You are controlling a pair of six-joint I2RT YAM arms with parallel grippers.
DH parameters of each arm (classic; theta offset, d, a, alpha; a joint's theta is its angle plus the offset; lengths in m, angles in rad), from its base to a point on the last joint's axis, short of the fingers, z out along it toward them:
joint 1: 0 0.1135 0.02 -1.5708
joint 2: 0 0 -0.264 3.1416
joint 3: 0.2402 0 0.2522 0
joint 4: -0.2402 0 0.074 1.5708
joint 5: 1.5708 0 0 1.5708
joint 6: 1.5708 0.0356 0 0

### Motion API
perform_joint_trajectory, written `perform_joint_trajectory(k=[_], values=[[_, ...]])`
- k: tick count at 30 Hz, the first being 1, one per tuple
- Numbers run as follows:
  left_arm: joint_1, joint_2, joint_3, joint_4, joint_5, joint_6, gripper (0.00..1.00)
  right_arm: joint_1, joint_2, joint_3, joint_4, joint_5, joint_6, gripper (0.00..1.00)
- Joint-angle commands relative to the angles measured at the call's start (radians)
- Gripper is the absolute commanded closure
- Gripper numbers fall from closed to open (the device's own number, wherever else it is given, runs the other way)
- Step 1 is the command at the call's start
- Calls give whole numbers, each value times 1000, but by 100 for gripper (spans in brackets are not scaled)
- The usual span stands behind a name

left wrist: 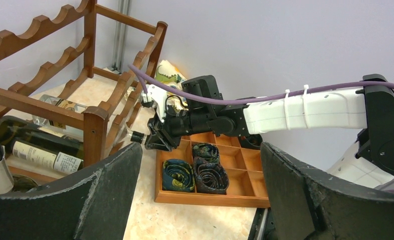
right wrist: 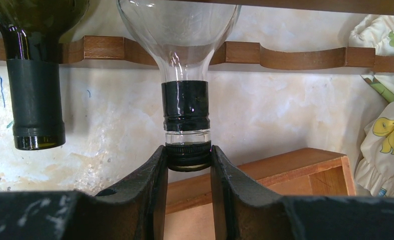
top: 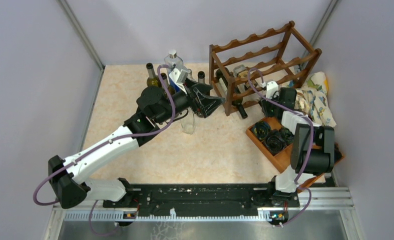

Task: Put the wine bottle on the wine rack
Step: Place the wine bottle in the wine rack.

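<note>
right hand (right wrist: 187, 156) is clamped on the black cap of the clear wine bottle (right wrist: 180, 35). fingers (right wrist: 147, 182) pinch only the very tip, so the grip is shallow. the bottle lies on its side in the bottom tier of the wine rack (right wrist: 290, 56), belly past the front scalloped rail, neck poking out of the rack front toward the hand. reads as the seating step, nearly done: push straight along the bottle axis until the shoulder settles in the scallop, no twist, then part the fingers and back straight out from the rack. risks: cap slipping out of the pinch, glass rolling into the dark green bottle (right wrist: 34, 85) in the next slot of the rack, wrist dropping onto the wooden tray (right wrist: 285, 172) just in front of the rack. left hand (left wrist: 200, 150) hangs with fingers wide apart, holding nothing, near the rack's left front post. park it there.
</note>
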Motion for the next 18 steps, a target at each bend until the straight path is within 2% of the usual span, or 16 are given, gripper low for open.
perform_joint_trajectory(k=[1,18], values=[[1,-19,-3,38,7,-11,6,-18,41,-13,-161,47,-8,100],[1,15,24,40,28,1,6,21,75,38,-149,55,23,100]])
